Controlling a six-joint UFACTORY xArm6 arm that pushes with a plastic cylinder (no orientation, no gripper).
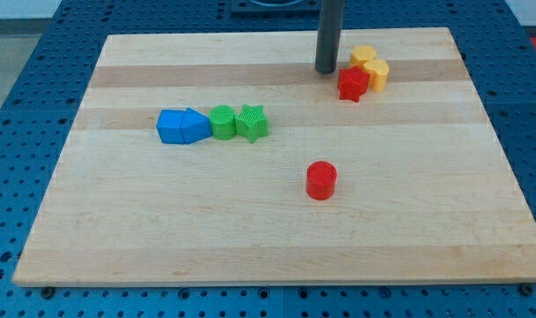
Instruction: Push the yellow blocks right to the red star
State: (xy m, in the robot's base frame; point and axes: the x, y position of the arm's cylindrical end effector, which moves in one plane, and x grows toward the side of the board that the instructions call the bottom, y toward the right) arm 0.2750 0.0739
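- Showing the camera view: my tip [326, 71] rested on the wooden board [276, 238] near the view's top; as a plain rod, it had no jaws to open or close.
- Just to the view's right of my tip sat the red star [352, 85], touching two yellow blocks [370, 64] on its far side.
- Below my tip stood a red cylinder [320, 180].
- Well to the view's left of my tip lay a row: blue blocks [182, 126], green cylinder [222, 122], green star [252, 123].
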